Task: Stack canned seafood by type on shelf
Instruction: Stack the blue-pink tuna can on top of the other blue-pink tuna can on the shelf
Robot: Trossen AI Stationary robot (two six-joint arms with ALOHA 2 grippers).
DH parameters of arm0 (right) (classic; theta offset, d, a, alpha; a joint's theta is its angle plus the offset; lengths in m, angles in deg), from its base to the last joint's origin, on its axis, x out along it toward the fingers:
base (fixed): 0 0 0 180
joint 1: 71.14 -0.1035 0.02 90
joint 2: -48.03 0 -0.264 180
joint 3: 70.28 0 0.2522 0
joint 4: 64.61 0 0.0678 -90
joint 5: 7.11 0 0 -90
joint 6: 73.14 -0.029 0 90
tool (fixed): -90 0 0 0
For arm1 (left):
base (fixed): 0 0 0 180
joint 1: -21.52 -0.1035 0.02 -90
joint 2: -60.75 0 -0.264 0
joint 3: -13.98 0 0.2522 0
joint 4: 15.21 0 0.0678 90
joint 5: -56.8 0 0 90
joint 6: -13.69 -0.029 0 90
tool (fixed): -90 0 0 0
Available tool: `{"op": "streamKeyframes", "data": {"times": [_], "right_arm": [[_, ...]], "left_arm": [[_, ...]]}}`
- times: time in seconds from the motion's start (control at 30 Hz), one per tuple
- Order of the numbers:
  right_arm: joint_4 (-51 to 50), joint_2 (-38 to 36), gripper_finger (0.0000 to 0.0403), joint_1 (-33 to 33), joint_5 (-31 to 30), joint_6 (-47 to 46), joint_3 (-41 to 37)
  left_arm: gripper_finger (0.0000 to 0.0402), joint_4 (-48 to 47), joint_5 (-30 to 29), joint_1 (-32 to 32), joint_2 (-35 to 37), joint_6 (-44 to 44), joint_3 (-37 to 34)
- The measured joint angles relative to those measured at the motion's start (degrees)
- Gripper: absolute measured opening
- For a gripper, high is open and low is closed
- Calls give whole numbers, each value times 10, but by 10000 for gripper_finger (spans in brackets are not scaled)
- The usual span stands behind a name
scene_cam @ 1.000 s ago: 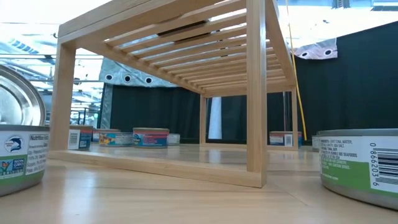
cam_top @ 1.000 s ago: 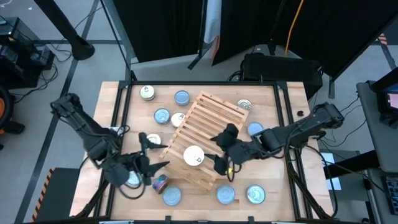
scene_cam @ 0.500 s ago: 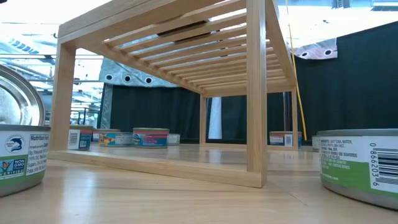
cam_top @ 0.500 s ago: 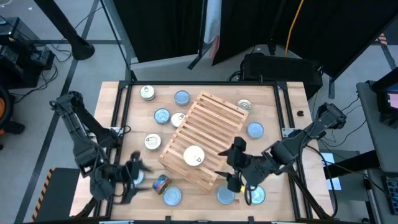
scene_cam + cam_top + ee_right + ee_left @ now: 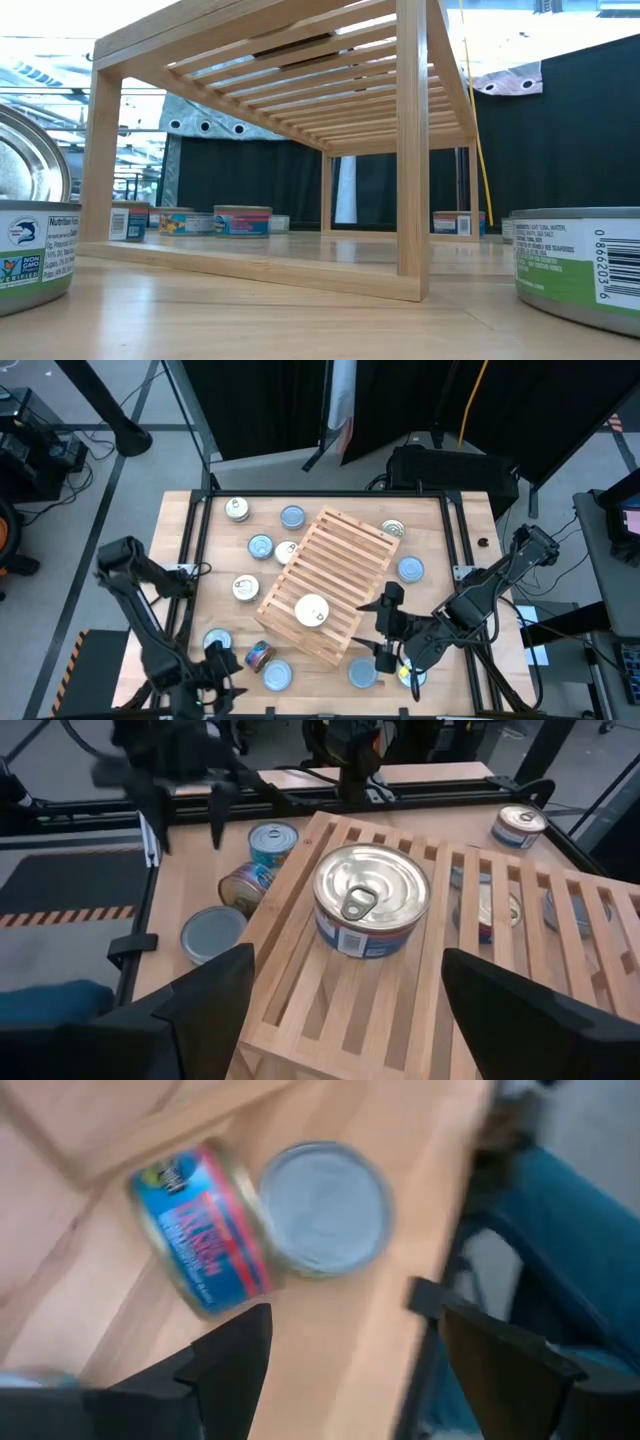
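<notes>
The light-wood slatted shelf [image 5: 325, 585] stands askew in the middle of the table, and its legs show in the low view [image 5: 412, 160]. One pull-tab tin [image 5: 312, 610] sits on its near end and also shows in the right wrist view [image 5: 370, 905]. Other tins lie around it on the table. One tin with a blue-red label [image 5: 258, 655] lies tipped on its side beside a grey-topped tin [image 5: 277, 676]; both show in the left wrist view [image 5: 200, 1230], [image 5: 325, 1205]. My left gripper [image 5: 220, 668] is open and empty at the near-left corner. My right gripper [image 5: 380, 623] is open and empty just right of the shelf's near end.
Loose tins stand at the far left [image 5: 237, 508], [image 5: 292, 516], [image 5: 260, 546], to the right of the shelf [image 5: 393, 530], [image 5: 410, 568], and along the near edge [image 5: 362, 673], [image 5: 216, 642]. Two tins [image 5: 30, 255], [image 5: 580, 265] stand close to the low camera. A dark frame rims the table.
Both arms have drawn back toward the table's near edge. My left gripper has gone from beside the shelf's left side to the near-left corner, past the tipped tin. My right gripper has gone from the shelf's right side toward the near right. No tin has moved.
</notes>
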Motion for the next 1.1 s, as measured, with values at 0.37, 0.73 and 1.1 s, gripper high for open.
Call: {"op": "streamKeyframes", "data": {"times": [0.37,0.73,1.1], "right_arm": [[8,0,313,24,-1,41,0],[19,0,313,54,1,60,0],[19,0,313,53,3,60,0]], "left_arm": [[265,-116,7,-12,-40,183,17],[264,-142,-7,-41,-51,179,17],[264,-145,-6,-52,-77,174,17]]}}
